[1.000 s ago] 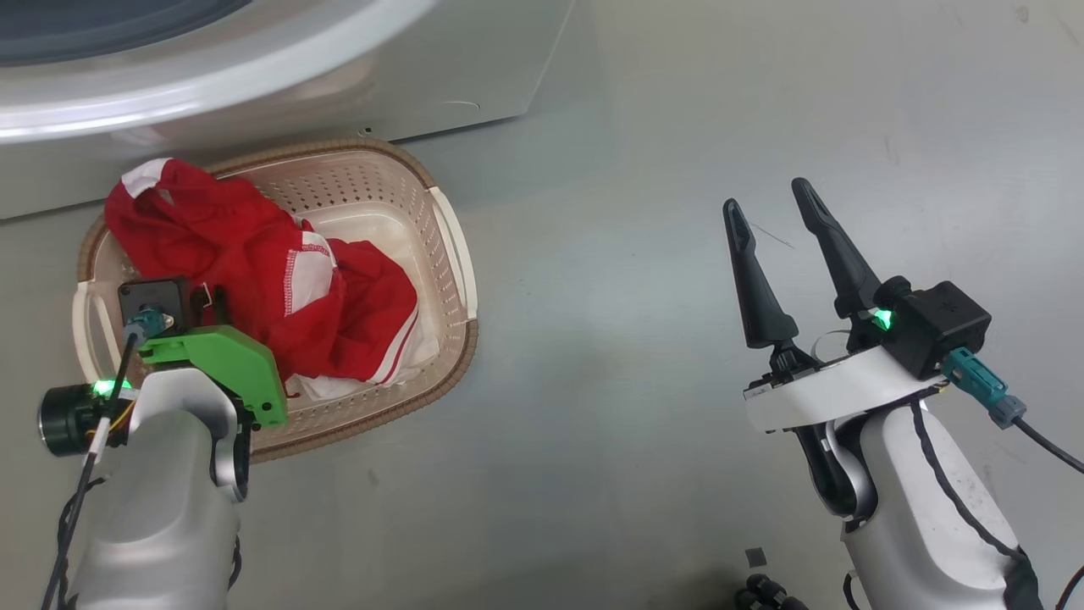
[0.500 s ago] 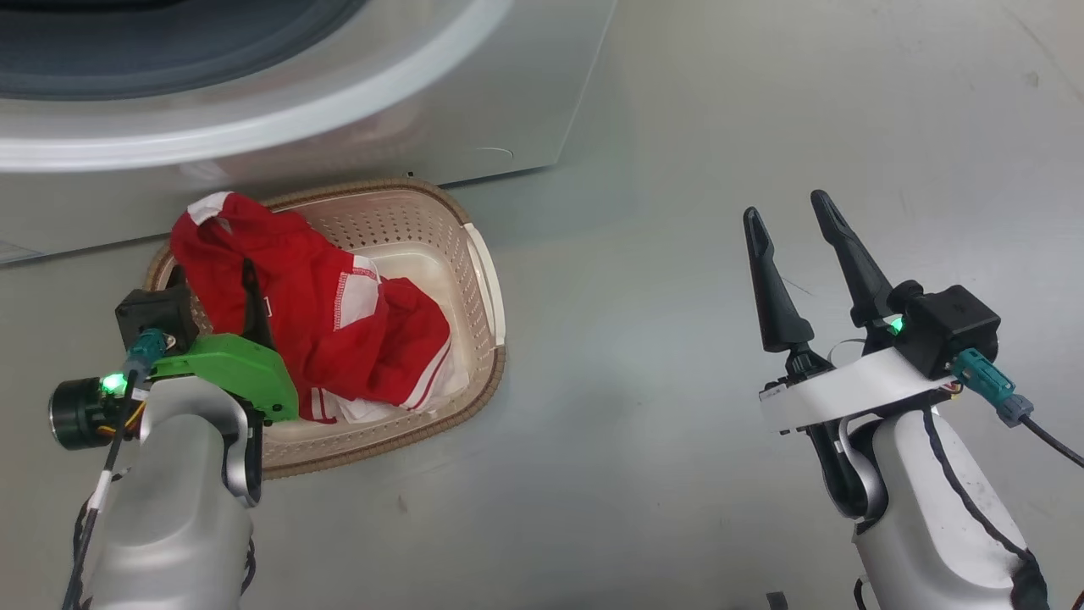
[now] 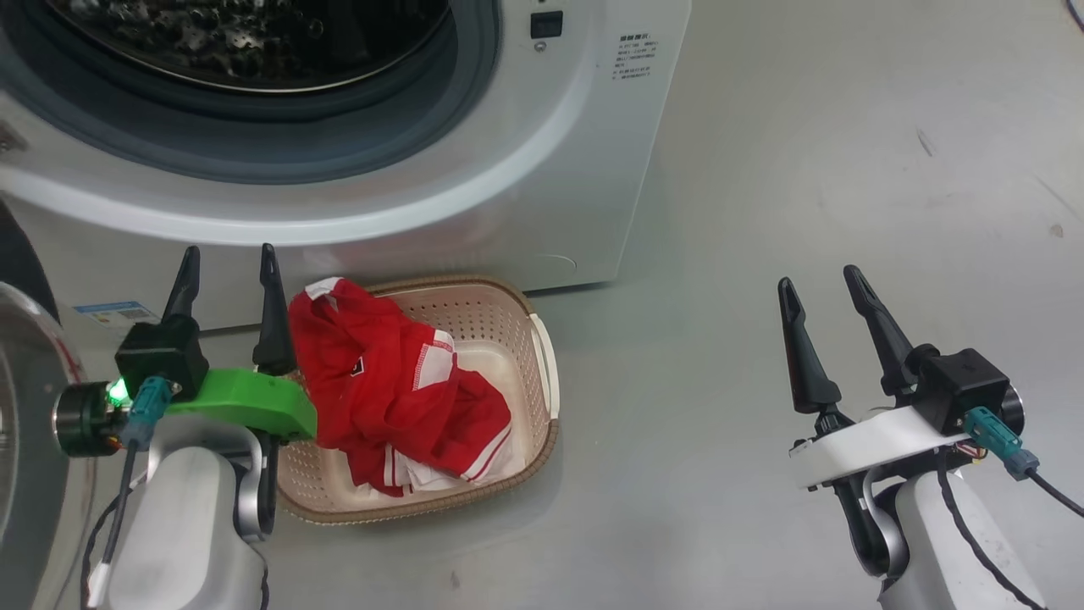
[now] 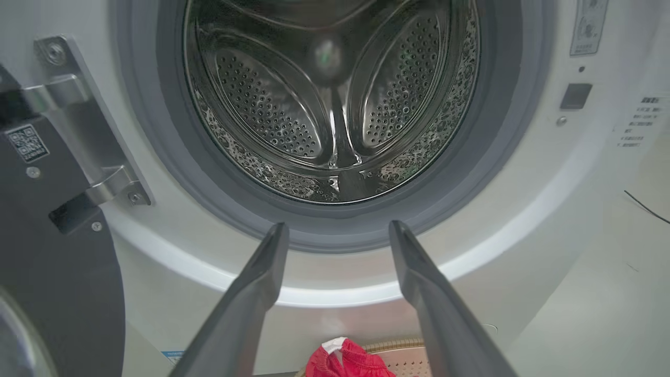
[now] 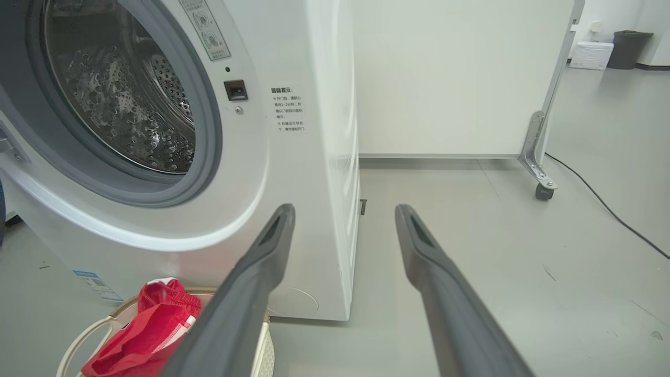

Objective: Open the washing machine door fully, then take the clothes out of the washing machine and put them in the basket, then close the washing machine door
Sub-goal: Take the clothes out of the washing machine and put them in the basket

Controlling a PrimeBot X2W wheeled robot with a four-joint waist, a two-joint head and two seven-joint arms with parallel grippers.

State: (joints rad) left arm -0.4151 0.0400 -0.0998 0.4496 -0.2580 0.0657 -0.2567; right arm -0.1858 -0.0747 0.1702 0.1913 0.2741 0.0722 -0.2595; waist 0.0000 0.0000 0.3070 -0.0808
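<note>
A grey floor is seen from the head, with one washing machine and one basket holding one heap of clothes. The left end effector and right end effector are spread wide, empty. From the left wrist, one door is shown swung open.

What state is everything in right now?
Dark-rimmed round washing machine door, swung open to the left.
Perforated steel drum, looks empty.
Cream perforated plastic basket, upright on the floor.
Red white-striped clothes, heaped inside it.
Left gripper, fingers open, empty.
Right gripper, fingers open, empty.
</note>
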